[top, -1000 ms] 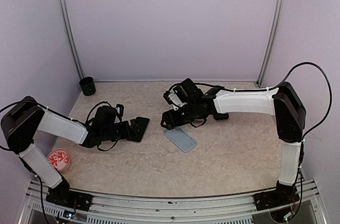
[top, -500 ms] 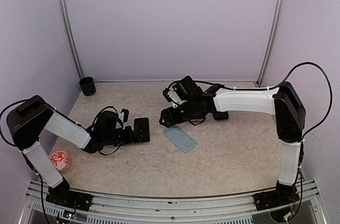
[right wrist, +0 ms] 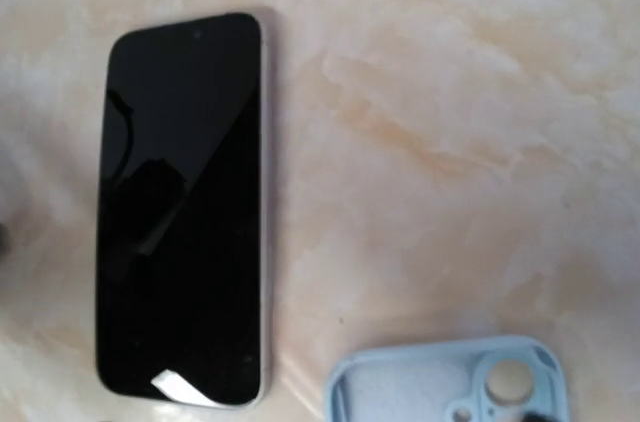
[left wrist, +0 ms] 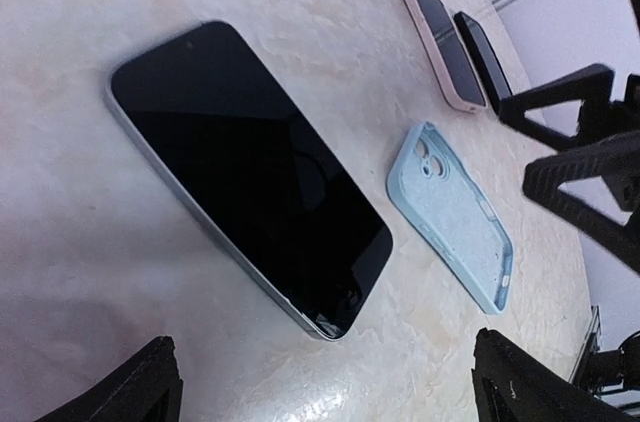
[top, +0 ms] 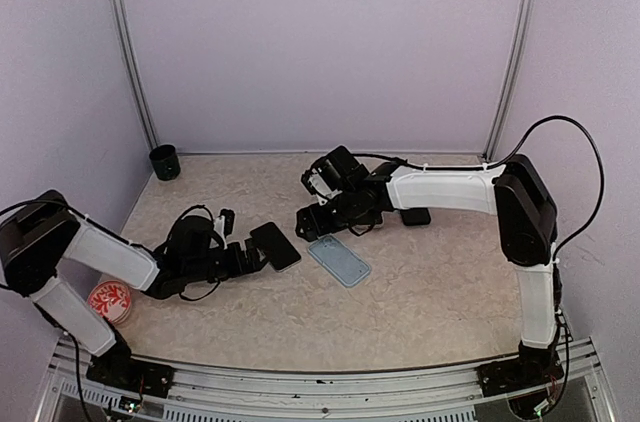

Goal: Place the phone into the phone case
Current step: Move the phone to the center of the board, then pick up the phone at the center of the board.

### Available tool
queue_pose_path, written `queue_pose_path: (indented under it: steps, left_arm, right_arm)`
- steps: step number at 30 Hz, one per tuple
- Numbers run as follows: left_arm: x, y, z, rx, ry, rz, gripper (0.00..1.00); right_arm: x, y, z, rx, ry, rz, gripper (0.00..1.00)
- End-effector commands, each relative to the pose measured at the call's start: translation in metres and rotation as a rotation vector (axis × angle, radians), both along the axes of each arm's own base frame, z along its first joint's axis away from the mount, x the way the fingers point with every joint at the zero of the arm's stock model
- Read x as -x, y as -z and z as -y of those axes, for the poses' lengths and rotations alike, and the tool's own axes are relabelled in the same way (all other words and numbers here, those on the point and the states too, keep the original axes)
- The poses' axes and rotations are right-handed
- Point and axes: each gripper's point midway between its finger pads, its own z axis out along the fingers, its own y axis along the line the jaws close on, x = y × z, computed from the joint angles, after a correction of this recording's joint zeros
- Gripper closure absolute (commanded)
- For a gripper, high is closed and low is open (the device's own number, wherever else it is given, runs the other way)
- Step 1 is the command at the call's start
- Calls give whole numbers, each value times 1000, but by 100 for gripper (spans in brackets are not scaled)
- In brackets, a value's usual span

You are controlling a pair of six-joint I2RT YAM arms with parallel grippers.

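The phone [top: 275,246] lies flat and screen-up on the table, a black slab with a silver edge [left wrist: 250,177] [right wrist: 185,207]. The phone case [top: 340,262] is light blue and empty, lying open side up just to the phone's right [left wrist: 455,212] [right wrist: 450,382]. My left gripper [top: 237,239] is open at the phone's near-left end; its fingertips [left wrist: 150,387] stand wide, and the phone lies ahead of them untouched. My right gripper [top: 305,225] hovers open above the gap between phone and case, with its fingers [left wrist: 590,182] apart.
Two other phones, one in a pink case [left wrist: 440,42] and one black [left wrist: 483,47], lie farther back near the right arm. A black cup [top: 164,161] stands in the back left corner. A red-patterned disc [top: 110,300] lies near the left arm's base.
The phone has slid right and turned diagonal. My left gripper is no longer over it. The right gripper has shifted a little left and spread wider.
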Motion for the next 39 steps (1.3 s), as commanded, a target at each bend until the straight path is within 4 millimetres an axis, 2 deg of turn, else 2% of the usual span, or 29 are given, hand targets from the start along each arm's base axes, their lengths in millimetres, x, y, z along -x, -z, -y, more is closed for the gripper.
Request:
queue_pose_path:
  steps: [1,2,6,12,15,22,31,39]
  left_arm:
    - [-8,-30,-33,-43,-149,78,1]
    - [-9,-40,-38,-42,-171,98,1]
    - [-9,-56,-55,-46,-228,131,1]
    - [-2,-62,-78,10,-321,124,1]
    - [-5,-57,-94,-19,-408,69,1]
    - [-5,-52,-96,-74,-405,53,1]
    - [-3,-46,-98,-76,-405,46,1]
    - [-3,-39,-98,-91,-410,25,1]
  right_arm:
    - [9,8,-20,66,-55,28,2]
    - [11,11,-25,74,-70,30,1]
    - [14,16,-43,76,-106,41,1]
    - [20,32,-61,115,-135,42,1]
    - [25,41,-70,129,-146,39,1]
    - [24,63,-71,158,-119,20,0]
    - [26,74,-76,175,-130,15,1]
    - [27,94,-70,295,-121,62,1]
